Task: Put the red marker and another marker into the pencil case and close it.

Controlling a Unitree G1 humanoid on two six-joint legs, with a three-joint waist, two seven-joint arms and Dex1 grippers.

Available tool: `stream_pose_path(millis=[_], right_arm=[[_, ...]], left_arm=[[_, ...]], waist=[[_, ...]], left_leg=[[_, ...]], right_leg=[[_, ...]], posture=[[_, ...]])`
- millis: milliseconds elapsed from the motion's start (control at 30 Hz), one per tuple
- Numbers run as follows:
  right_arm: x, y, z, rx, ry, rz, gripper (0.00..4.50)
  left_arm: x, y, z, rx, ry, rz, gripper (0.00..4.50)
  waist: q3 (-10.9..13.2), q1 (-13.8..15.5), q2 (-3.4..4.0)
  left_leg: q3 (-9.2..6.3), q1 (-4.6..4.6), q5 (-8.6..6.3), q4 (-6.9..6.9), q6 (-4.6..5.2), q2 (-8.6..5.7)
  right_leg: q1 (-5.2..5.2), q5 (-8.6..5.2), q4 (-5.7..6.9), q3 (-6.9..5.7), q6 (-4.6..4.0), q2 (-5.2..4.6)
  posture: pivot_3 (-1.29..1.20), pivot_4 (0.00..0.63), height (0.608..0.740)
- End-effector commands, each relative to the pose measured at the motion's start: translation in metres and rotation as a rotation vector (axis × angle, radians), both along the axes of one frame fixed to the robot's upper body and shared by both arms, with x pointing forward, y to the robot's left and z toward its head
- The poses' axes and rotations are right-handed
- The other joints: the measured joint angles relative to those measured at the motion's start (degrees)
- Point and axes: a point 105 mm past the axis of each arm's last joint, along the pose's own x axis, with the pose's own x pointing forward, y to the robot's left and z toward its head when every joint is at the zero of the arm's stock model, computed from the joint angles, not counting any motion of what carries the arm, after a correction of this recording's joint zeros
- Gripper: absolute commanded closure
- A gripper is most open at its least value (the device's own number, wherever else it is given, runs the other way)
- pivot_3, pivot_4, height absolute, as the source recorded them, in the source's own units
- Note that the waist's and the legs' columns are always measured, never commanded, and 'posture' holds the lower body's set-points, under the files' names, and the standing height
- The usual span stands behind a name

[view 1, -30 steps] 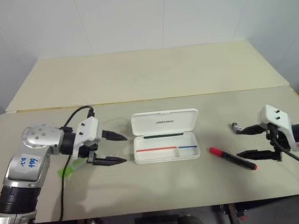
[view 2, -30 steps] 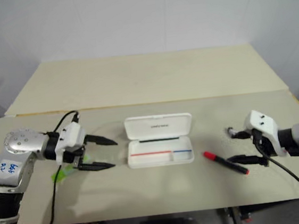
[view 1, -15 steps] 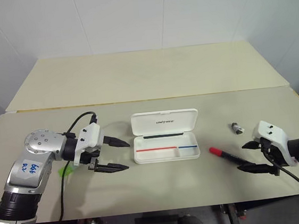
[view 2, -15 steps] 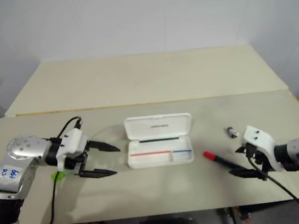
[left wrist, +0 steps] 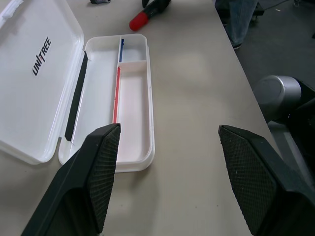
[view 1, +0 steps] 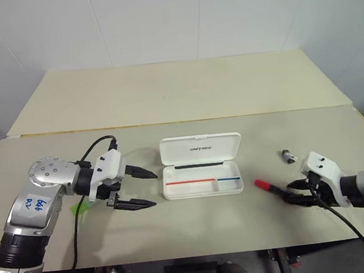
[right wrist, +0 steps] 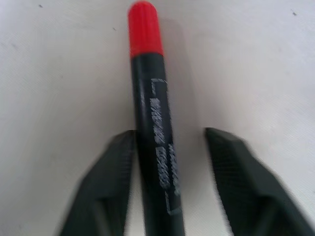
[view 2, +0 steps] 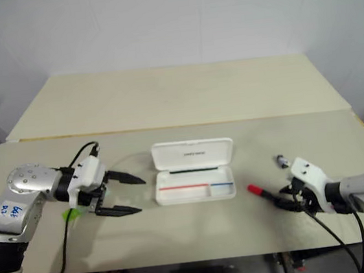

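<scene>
Table (view 1: 184, 97): pale beige, matte, two boards butted with a seam across the middle.
Pencil case (view 1: 203, 178): white hard plastic, rounded corners, lying open at the middle of the near board; lid (view 1: 200, 148) folded back toward the seam, small dark logo on it; tray has a red and a blue stripe and a dark strip along the hinge side.
Red marker (view 1: 269, 187): slim black barrel with pale print, glossy red cap pointing toward the case; lies on the table right of the case, toward the near right corner.
Another marker (view 1: 81, 207): lime-green sliver on the table left of the case, mostly hidden behind the left gripper.
Small object (view 1: 289, 156): short grey-and-dark piece, near the right edge, beyond the red marker.
Left gripper (view 1: 143, 188): two black tapered fingers with dimpled pads, spread apart, nothing between them, pointing at the case.
Right gripper (view 1: 295, 195): fingers (right wrist: 110, 162) flank the barrel; one touches it, the other shows a sliver of gap.
Change: a second ago the right fingers stood wide around the marker's tail, higher; now lowered and drawn in. Marker and case unmoved.
</scene>
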Motion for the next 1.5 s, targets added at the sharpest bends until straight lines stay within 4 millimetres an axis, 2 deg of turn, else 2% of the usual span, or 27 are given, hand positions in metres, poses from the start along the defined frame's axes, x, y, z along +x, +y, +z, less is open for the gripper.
stream_pose_path(millis=[33,300,567,667,733,867,1100,1400,1500], right_arm=[[0.001,0.004,0.005,-0.001,-0.029,0.008,3.85],[0.005,0.004,0.010,-0.005,-0.063,0.001,3.94],[0.025,0.002,0.053,-0.045,-0.204,0.160,3.94],[0.030,0.014,0.071,-0.043,-0.244,0.248,3.94],[0.032,0.032,0.081,-0.044,-0.267,0.326,3.94],[0.034,0.058,0.088,-0.040,-0.283,0.431,3.94],[0.037,0.120,0.086,-0.015,-0.291,0.625,3.94],[0.059,0.158,0.073,-0.011,-0.307,0.685,3.94],[0.066,0.164,0.068,-0.019,-0.312,0.697,3.94]], left_arm=[[0.002,0.002,0.009,-0.005,-0.039,-0.002,1.13],[0.005,0.003,0.009,-0.009,-0.047,0.005,1.13],[0.014,0.014,0.011,-0.009,-0.080,0.047,1.13],[0.017,0.018,0.012,-0.016,-0.096,0.067,1.13],[0.019,0.021,0.011,-0.023,-0.103,0.081,1.13],[0.015,0.027,0.006,-0.008,-0.032,0.092,1.13],[0.016,0.035,0.002,0.007,-0.048,0.143,1.13],[0.010,0.037,-0.003,0.011,-0.044,0.184,1.13],[0.007,0.038,-0.005,0.012,-0.043,0.197,1.13]], waist=[[0.0,0.0,-0.01],[0.0,-0.1,-0.01],[0.0,-0.1,0.02],[0.0,-0.2,0.03],[0.0,-0.2,0.03],[0.0,-0.2,0.04],[0.0,-0.4,0.04],[0.0,-0.4,0.04],[0.0,-0.5,0.04]], left_leg=[[0.00,0.00,0.00,0.00,0.00,0.00],[0.01,0.02,0.00,0.00,0.00,-0.02],[0.06,0.03,0.00,0.00,0.00,-0.02],[0.07,0.03,0.00,0.00,0.00,0.01],[0.04,0.02,0.00,-0.02,0.00,0.05],[0.03,-0.05,0.00,-0.04,0.00,0.15],[0.03,-0.07,-0.01,-0.04,0.02,0.18],[0.00,-0.13,-0.02,-0.05,0.03,0.17],[0.00,-0.14,-0.01,-0.05,0.02,0.17]], right_leg=[[0.00,0.00,0.00,0.00,0.00,0.00],[0.01,0.03,-0.01,0.00,-0.01,0.02],[0.01,0.07,-0.04,-0.01,0.00,0.02],[0.00,0.08,-0.07,-0.02,-0.01,0.02],[-0.01,0.09,-0.10,-0.06,-0.03,0.03],[-0.06,0.10,-0.14,-0.09,-0.03,-0.01],[-0.09,0.10,-0.16,-0.11,-0.03,-0.12],[-0.10,0.10,-0.20,-0.23,-0.04,-0.22],[-0.11,0.10,-0.18,-0.25,-0.04,-0.24]], posture=[[0.00,0.150,0.740],[0.00,0.150,0.740],[0.00,0.150,0.740],[0.00,0.150,0.740],[0.00,0.150,0.740],[0.00,0.150,0.740],[0.00,0.150,0.740],[0.00,0.150,0.740],[0.00,0.150,0.740]])
